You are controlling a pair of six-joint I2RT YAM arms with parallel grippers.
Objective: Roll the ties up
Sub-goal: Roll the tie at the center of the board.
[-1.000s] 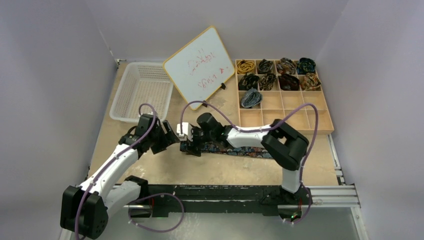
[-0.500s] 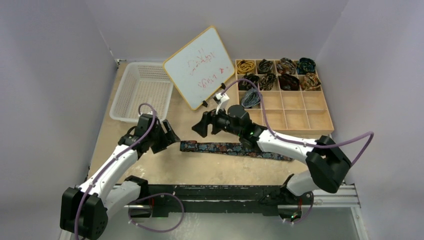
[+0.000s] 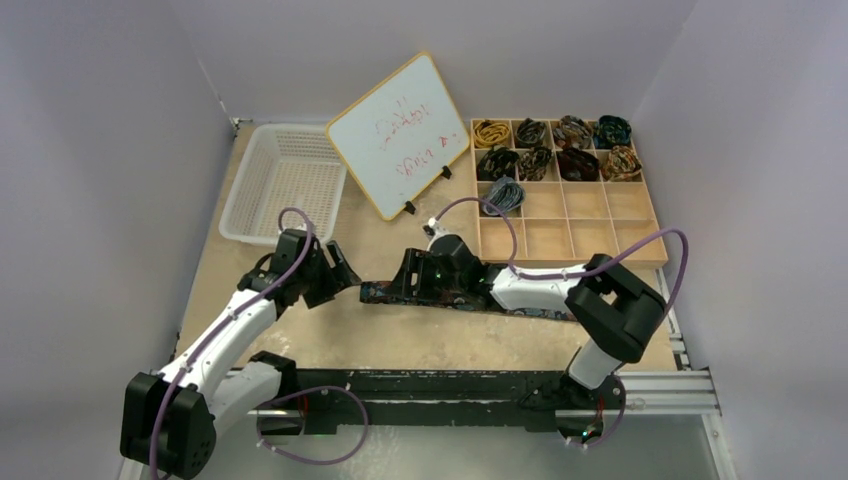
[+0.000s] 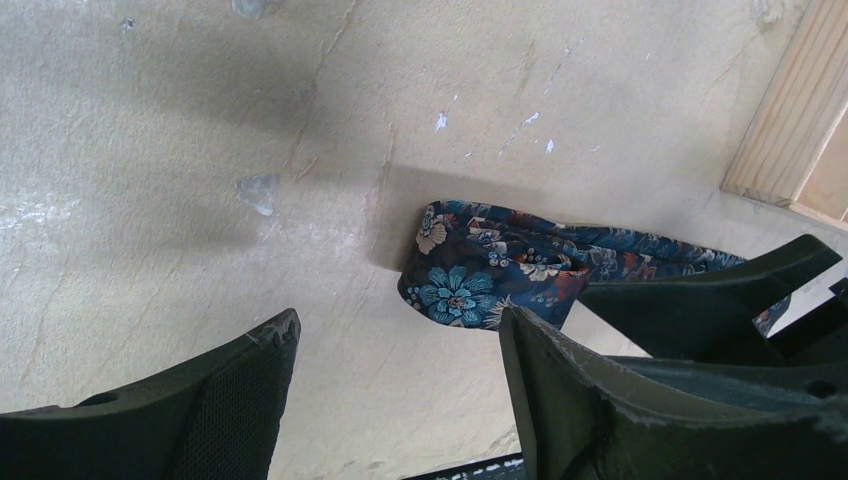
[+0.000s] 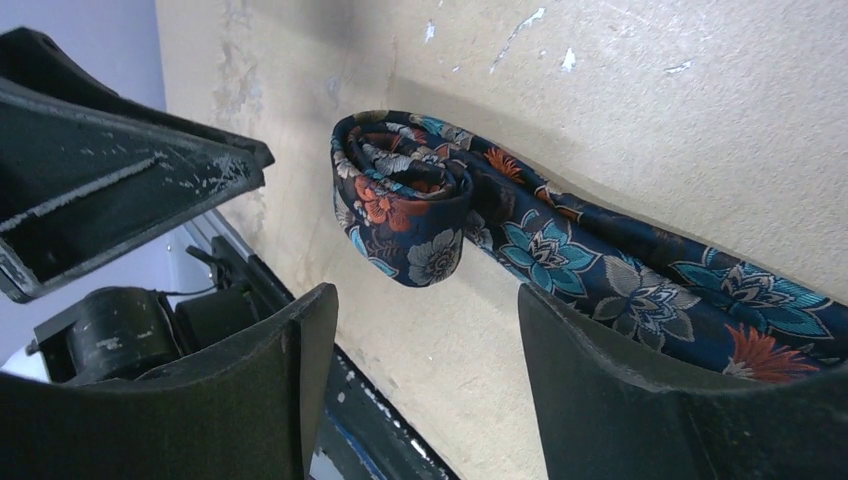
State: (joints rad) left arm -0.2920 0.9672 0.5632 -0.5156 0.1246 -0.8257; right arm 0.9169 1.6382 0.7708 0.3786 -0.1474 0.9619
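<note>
A navy floral tie (image 3: pixel 378 292) lies flat across the middle of the table, its left end folded into a small first roll (image 5: pixel 400 215). That end also shows in the left wrist view (image 4: pixel 460 285). My right gripper (image 3: pixel 405 280) is open and hovers low over this end, the roll just ahead of its jaws (image 5: pixel 425 340). My left gripper (image 3: pixel 345 275) is open and empty just left of the tie's end (image 4: pixel 400 350). Several coiled ties (image 3: pixel 555 148) sit in the tray's back compartments.
The wooden compartment tray (image 3: pixel 570 262) stands at the back right. A tilted whiteboard (image 3: pixel 398 132) stands at the back centre. A white mesh basket (image 3: pixel 285 180) is at the back left. The two grippers are close together at the tie's left end.
My right arm lifted off the tie and swung back towards the tray, then came down again over the tie's left end. The left arm has stayed put.
</note>
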